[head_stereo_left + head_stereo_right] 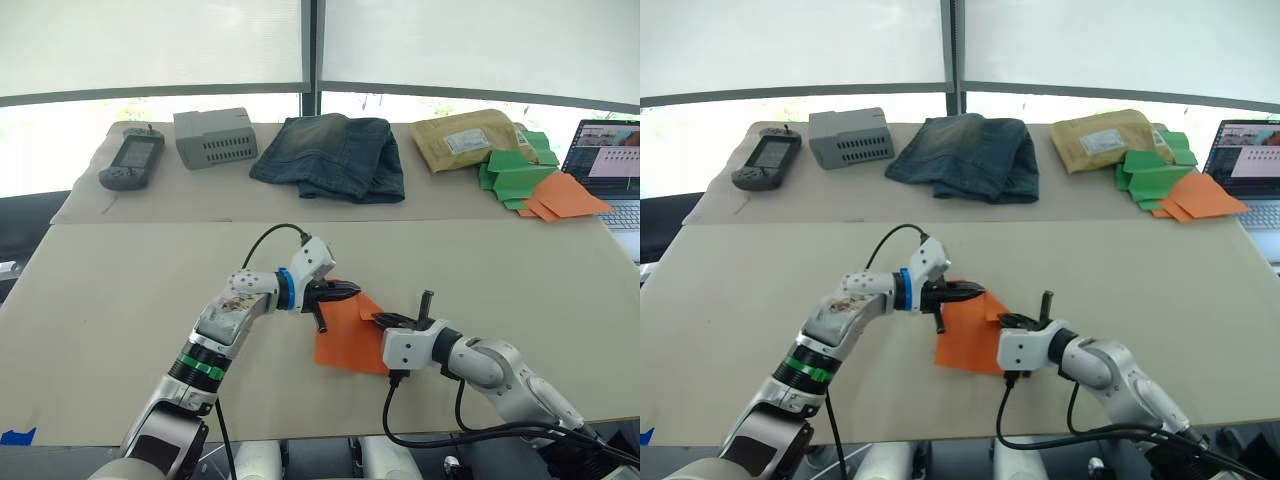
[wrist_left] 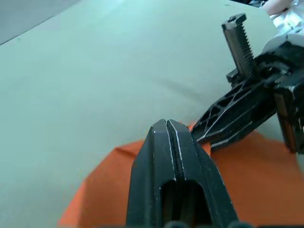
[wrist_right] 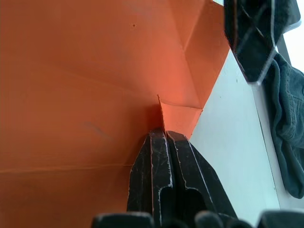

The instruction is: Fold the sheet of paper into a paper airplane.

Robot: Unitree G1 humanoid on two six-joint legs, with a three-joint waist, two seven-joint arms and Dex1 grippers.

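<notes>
Left fingers: the two black fingers of the left gripper (image 1: 345,291) are pressed flat together, with no gap between them in the left wrist view. They lie over the upper edge of the paper – I cannot tell if any paper is caught between them.

Right fingers: the right gripper (image 3: 164,137) is also clenched, and its tips touch a small raised flap of the paper. If the flap is really pinched or only pushed, the pictures do not settle.

Sheet of paper: the thin bright orange sheet of paper (image 1: 345,335) lies on the near part of the beige table (image 1: 120,290), between the two grippers and touching both.

Done so far: some creases run across the sheet (image 3: 95,95), and one corner near the right gripper is turned over. The outline is no more a plain square but an uneven, angled shape.

Left to do: I judge the task is at an early stage – there is no pointed nose, no narrow body and no wings, so most of the folds are still to be made.

Background: folded green papers (image 1: 515,170) and paler orange folded papers (image 1: 565,195) rest on the far table, well apart from the work.
</notes>
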